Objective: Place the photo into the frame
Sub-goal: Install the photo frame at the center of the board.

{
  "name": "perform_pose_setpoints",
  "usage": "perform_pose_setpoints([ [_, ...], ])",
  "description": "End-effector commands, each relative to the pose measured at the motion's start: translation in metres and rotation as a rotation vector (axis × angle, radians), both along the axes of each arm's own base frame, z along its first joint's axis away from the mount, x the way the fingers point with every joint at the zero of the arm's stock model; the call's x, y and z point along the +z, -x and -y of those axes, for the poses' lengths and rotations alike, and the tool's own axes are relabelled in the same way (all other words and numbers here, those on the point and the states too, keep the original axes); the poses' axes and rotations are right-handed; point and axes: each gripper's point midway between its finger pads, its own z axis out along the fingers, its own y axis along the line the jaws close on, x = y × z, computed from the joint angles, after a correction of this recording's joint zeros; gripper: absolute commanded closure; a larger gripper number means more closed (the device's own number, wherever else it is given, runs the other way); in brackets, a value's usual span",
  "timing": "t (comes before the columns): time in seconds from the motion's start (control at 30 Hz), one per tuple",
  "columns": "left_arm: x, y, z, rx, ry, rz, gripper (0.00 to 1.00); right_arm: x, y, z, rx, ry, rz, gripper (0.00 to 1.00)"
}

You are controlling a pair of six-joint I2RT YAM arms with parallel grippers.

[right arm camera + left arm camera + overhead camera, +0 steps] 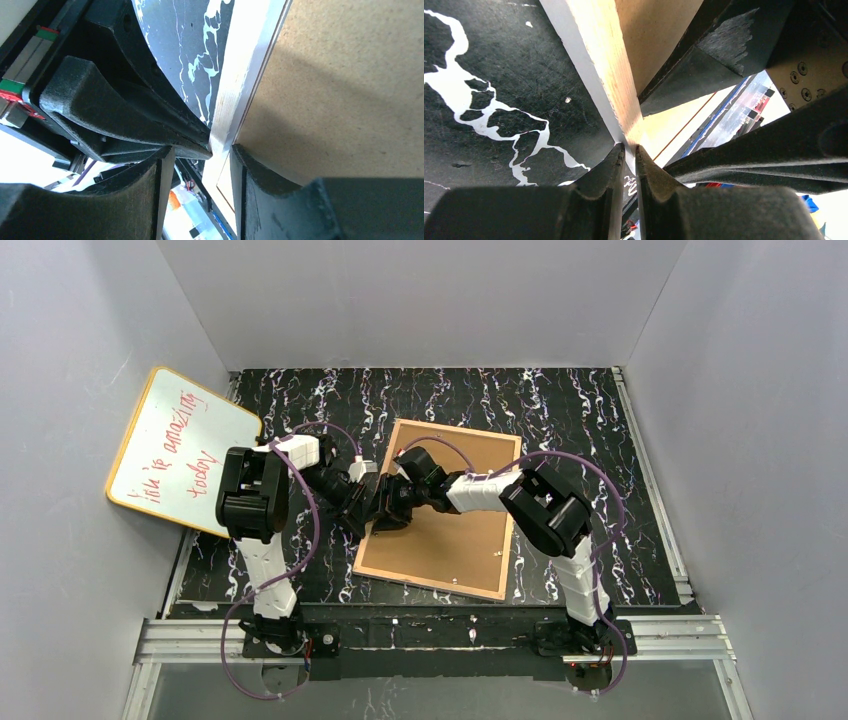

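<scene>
Frame (606, 65) lies face-down mid-table with the backing board (340, 85) sitting in it, left gripper (628, 150) pinched shut on its left rail, right gripper (201, 150) straddling that rail unclamped, photo not visible, so insertion looks unfinished.

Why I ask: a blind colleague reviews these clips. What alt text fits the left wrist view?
The left gripper is shut on the edge of the frame, a light wood strip with a white side that runs up the picture. The black, white-veined table fills the left, and the brown backing board shows at upper right.
</scene>
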Motion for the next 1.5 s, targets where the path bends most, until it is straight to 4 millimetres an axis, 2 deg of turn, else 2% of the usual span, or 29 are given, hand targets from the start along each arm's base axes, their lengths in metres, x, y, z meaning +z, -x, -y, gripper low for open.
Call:
perform_pose_setpoints([
  [0.0,-0.008,-0.001,-0.010,-0.041,-0.047,0.047,0.89,0.010,-0.012,-0.004,-0.007,-0.006,0.046,0.47],
  [0.27,-0.005,-0.002,-0.011,-0.044,-0.050,0.056,0.89,0.034,-0.056,0.021,-0.089,0.006,0.140,0.44],
  [0.43,0.005,-0.009,-0.006,-0.021,-0.022,0.056,0.85,0.045,-0.096,0.049,-0.167,0.026,0.195,0.41],
  [0.57,0.015,-0.032,0.000,0.024,-0.004,0.084,0.77,0.046,-0.133,0.071,-0.222,0.060,0.235,0.39],
  [0.63,0.017,-0.047,0.002,0.049,-0.005,0.105,0.72,0.044,-0.148,0.075,-0.230,0.078,0.251,0.39],
  [0.83,0.015,-0.098,0.011,0.117,-0.008,0.152,0.69,0.033,-0.180,0.077,-0.246,0.112,0.261,0.39],
  [1.03,0.001,-0.120,0.015,0.144,-0.016,0.133,0.72,0.016,-0.192,0.070,-0.238,0.114,0.234,0.40],
  [1.27,-0.007,-0.113,0.016,0.136,-0.006,0.108,0.83,0.004,-0.194,0.061,-0.235,0.090,0.195,0.42],
  [1.47,-0.014,-0.103,0.014,0.127,-0.011,0.092,0.85,-0.005,-0.197,0.053,-0.242,0.076,0.162,0.43],
])
